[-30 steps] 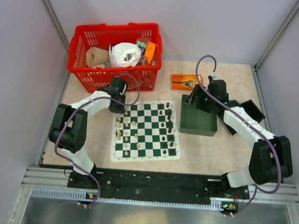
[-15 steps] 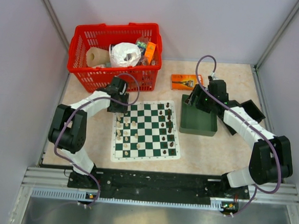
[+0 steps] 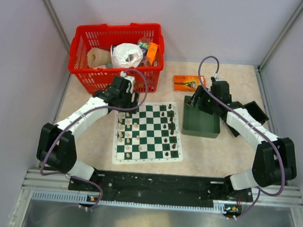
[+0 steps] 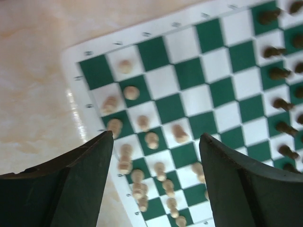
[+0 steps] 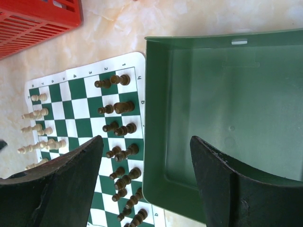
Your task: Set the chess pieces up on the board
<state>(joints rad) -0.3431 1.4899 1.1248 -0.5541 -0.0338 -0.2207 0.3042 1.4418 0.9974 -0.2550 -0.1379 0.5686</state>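
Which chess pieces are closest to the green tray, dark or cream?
The dark pieces, along the board edge beside the tray; the cream pieces line the opposite edge.

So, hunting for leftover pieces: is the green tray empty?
Looks empty: the right wrist view shows only bare floor inside the green tray.

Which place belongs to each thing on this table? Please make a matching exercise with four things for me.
Things:
1. cream pieces
2. dark pieces
3. green tray
4. red basket

Places:
A. on the table, right of the board
B. beyond the board's far left corner
C. on the board's left side
D. on the board's right side

Pairs: 1-C, 2-D, 3-A, 4-B
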